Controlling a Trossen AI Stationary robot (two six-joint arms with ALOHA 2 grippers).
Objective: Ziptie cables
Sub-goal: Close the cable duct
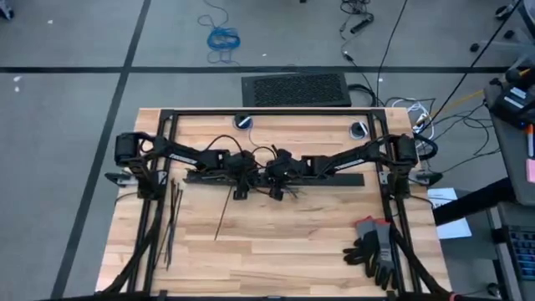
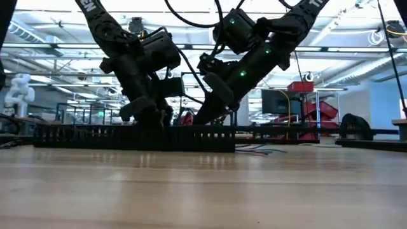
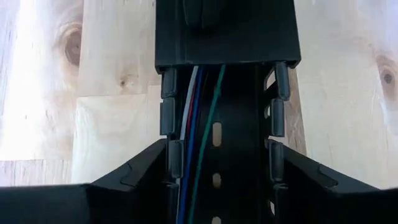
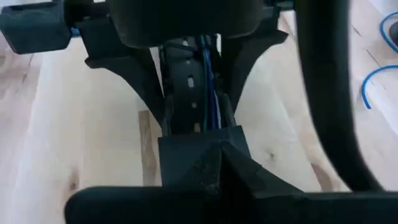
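Both arms are meeting over the table's centre, leaning down onto the long slotted black channel lying across the far half; the left gripper is coming in from 9 o'clock, the right gripper from 3 o'clock, tips nearly touching each other.

The cables are lying inside the channel, running lengthwise betw. its side teeth; blue, green, pale and a red strand are showing in the left wrist view; a few loose ends are trailing out onto the wood by the channel's end.

Left fingers are standing apart, one on each side of the channel, straddling it; the right ones are pressing down on the channel top, but can't tell whether they're spread or closed.

The zipties are lying in a loose bunch at approx. 8 o'clock, well apart from both grippers; one more thin strip is lying slantwise near centre; a pair of gloves is sitting at 4 o'clock.
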